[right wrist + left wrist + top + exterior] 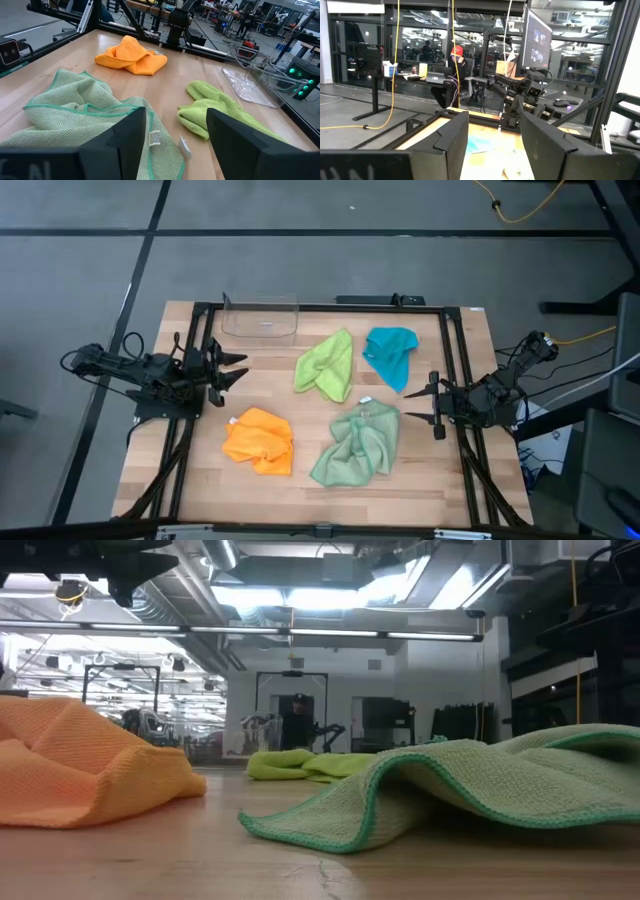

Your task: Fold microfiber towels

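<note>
Across the wooden worktop (200, 480) lie four crumpled towels, orange towel (259, 441) at seven o'clock. Left claw (236, 370) and right claw (412, 405) hover at the edges, fingers apart, holding nothing. Behind, a workshop with a seated person (454, 67).

No claw shows down at table level, so there's nothing to place stuff against. Orange towel (85, 765) bunched up on the wood tabletop (200, 850), sage green towel (470, 785) draped in front, lime green towel (305, 765) farther back. A person (297, 720) stands way behind.
</note>
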Available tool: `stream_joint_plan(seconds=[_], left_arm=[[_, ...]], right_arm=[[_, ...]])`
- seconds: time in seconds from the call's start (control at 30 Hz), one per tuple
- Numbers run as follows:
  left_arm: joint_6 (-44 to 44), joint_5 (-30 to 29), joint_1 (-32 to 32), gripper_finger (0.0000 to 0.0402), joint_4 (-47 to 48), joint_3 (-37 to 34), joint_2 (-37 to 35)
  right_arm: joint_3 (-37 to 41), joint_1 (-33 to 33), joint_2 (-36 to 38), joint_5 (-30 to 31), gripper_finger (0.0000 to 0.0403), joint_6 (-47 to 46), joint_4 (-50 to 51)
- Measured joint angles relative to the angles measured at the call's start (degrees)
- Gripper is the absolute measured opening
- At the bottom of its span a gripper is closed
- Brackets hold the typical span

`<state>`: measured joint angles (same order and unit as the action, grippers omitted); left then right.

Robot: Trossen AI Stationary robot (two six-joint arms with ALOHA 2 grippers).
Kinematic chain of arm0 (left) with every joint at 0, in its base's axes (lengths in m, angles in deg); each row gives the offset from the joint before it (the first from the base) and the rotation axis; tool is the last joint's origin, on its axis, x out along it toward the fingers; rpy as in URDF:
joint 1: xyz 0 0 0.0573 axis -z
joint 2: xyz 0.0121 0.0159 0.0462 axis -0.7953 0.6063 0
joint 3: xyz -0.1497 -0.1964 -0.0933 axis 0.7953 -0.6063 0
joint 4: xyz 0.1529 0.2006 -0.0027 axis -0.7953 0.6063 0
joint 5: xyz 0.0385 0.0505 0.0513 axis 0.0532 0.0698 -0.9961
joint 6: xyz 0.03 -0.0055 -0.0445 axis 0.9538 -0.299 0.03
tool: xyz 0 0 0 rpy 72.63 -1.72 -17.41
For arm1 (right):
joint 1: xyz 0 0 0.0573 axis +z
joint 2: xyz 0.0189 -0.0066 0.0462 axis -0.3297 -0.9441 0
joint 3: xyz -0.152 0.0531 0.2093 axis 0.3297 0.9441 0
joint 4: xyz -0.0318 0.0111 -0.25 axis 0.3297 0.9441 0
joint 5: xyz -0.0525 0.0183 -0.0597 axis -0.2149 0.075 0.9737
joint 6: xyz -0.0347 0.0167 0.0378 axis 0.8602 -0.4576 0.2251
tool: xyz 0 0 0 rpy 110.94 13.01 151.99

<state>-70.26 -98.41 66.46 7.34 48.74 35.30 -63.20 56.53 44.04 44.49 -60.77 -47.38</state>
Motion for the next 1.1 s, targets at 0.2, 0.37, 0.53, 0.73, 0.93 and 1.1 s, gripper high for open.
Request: stream_joint_plan(seconds=[0.2, 0.37, 0.53, 0.73, 0.93, 1.1], left_arm=[[0.0, 0.0, 0.0, 0.0172, 0.0, 0.0, 0.0], [0.0, 0.0, 0.0, 0.0172, 0.0, 0.0, 0.0], [0.0, 0.0, 0.0, 0.0172, 0.0, 0.0, 0.0], [0.0, 0.0, 0.0, 0.0172, 0.0, 0.0, 0.0], [0.0, 0.0, 0.0, 0.0172, 0.0, 0.0, 0.0], [0.0, 0.0, 0.0, 0.0172, 0.0, 0.0, 0.0]], right_arm=[[0.0, 0.0, 0.0, 0.0, 0.0211, 0.0, -1.0], [0.0, 0.0, 0.0, -0.1, 0.0211, -0.2, -3.5], [0.0, 0.0, 0.0, -1.8, 0.0211, -1.1, -9.6], [0.0, -0.2, -0.1, -4.3, 0.0211, 0.4, -15.1], [0.0, -2.4, -0.3, 5.1, 0.0211, -3.2, -15.1], [0.0, -4.8, -0.2, 7.1, 0.0211, -6.8, -15.1]])
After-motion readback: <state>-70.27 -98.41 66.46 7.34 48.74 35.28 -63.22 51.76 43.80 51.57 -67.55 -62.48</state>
